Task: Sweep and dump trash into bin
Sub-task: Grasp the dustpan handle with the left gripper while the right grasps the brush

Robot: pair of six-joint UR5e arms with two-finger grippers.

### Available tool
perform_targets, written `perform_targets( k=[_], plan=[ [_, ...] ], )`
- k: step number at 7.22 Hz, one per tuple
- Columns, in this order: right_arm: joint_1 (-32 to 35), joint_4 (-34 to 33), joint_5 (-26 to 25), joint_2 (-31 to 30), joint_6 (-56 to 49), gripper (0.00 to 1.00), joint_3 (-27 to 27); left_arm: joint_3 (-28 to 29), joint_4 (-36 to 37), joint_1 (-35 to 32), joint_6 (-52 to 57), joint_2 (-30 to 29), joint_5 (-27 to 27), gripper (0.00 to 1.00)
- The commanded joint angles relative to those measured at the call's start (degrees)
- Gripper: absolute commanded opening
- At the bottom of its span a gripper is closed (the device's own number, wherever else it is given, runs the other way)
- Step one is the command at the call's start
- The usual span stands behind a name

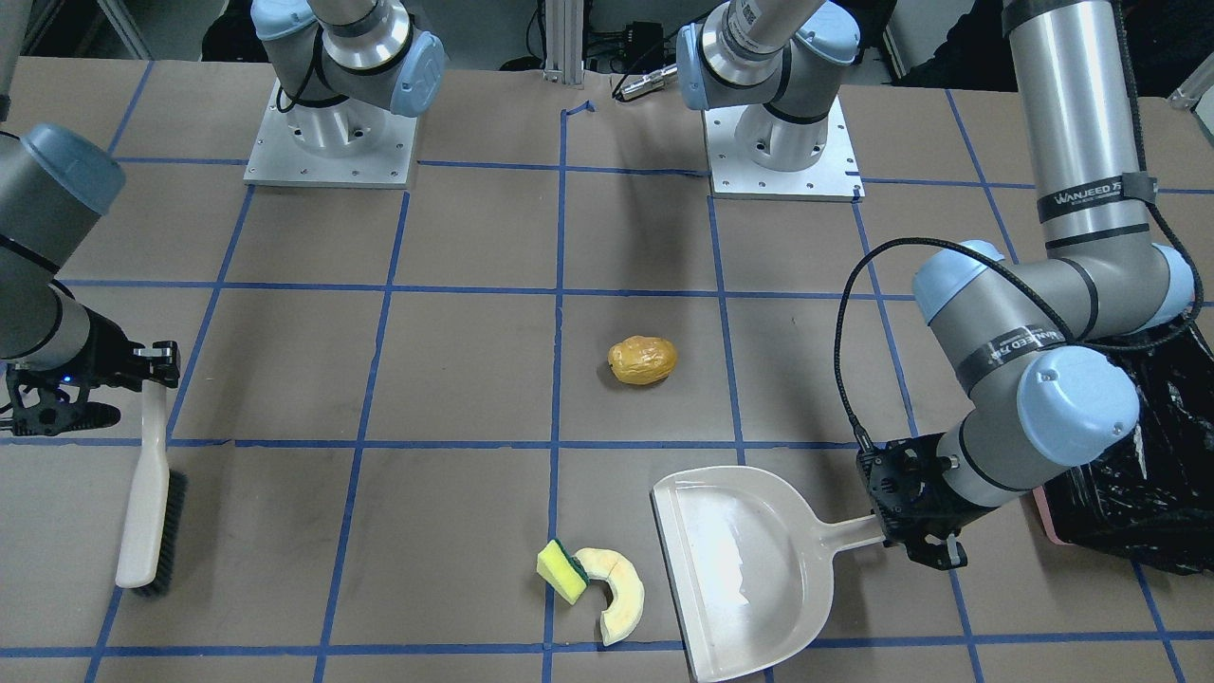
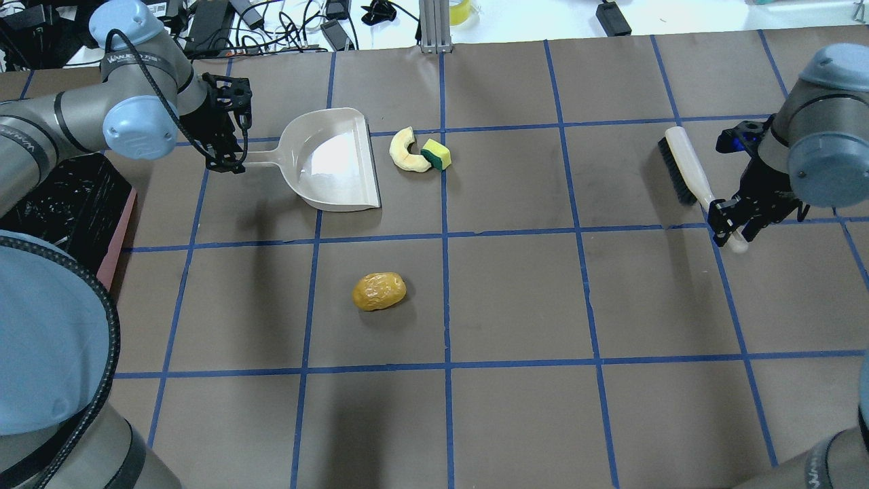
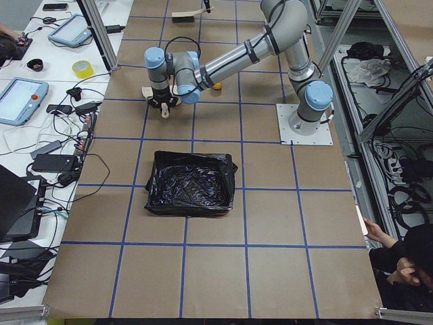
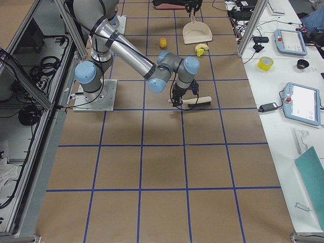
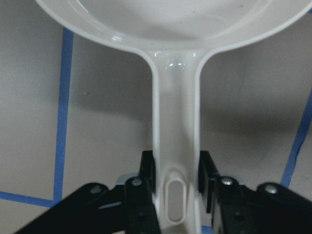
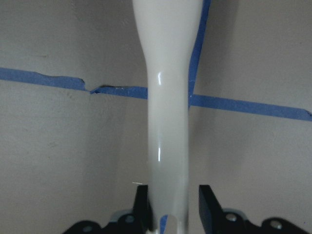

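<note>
The golden-brown potato-like lump (image 2: 379, 291) lies alone mid-table. The yellow-green sponge (image 2: 436, 154) touches the pale squash slice (image 2: 404, 151), just off the open edge of the beige dustpan (image 2: 333, 163). My left gripper (image 2: 231, 159) is shut on the dustpan handle (image 5: 175, 146). My right gripper (image 2: 730, 221) is closing on the handle (image 6: 168, 122) of the beige brush (image 2: 686, 170), far right of the trash. The pink bin (image 2: 117, 251) with its black bag stands on the left, behind my left arm.
The arm bases (image 1: 332, 142) stand at the robot's side of the table. Blue tape lines grid the brown table (image 2: 516, 305). Monitors, tape rolls and cables lie on the side benches (image 3: 40, 101) beyond the table's far edge.
</note>
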Motion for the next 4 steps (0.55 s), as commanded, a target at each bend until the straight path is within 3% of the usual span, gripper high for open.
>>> perform_targets(
  k=[1,3,4],
  plan=[
    [0.0,-0.1,0.2,-0.1,0.0,0.33,0.0,0.0,0.0,-0.3,-0.1,-0.2,0.1,0.07],
    [0.0,0.0,0.5,-0.6,0.0,0.00,0.0,0.0,0.0,-0.3,-0.1,-0.1,0.1,0.05],
    [0.0,0.0,0.5,-1.5,0.0,0.00,-0.3,-0.1,0.0,-0.3,-0.1,0.0,0.1,0.05]
  ],
)
